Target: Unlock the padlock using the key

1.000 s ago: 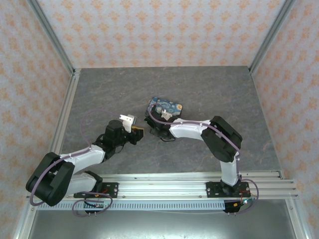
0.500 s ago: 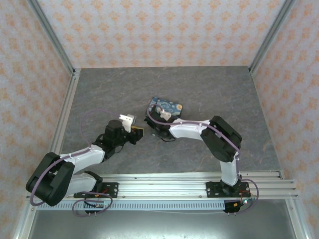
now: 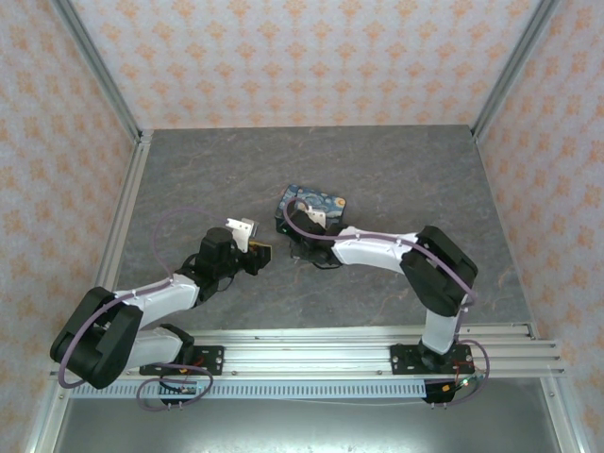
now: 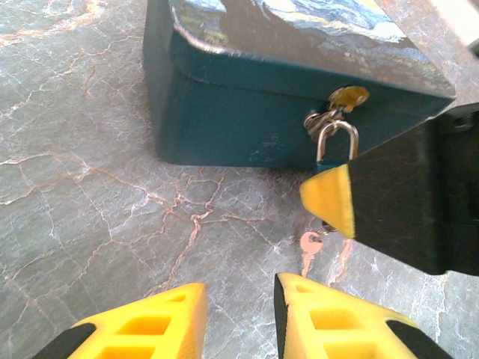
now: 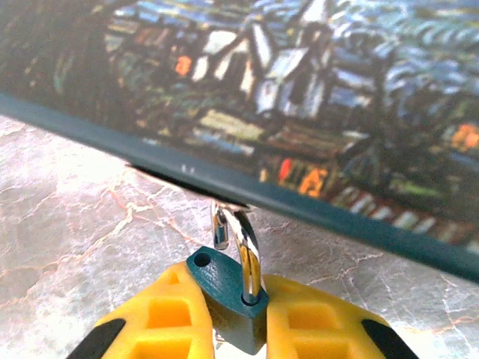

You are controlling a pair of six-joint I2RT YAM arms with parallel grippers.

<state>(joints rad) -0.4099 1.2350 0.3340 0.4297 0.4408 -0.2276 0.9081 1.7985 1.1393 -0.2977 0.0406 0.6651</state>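
My right gripper (image 5: 227, 314) was clamped on the padlock (image 5: 217, 288), which hung shackle-up from the front of the tin (image 5: 299, 112), while my left gripper (image 4: 238, 307), jaws slightly apart and empty, pointed at the key (image 4: 308, 243) just beneath it.

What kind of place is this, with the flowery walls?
Probably a robot test booth, not a real room: flowery wall panels in metal frames, a grey stone-look table, and a left arm and right arm bolted to a rail.
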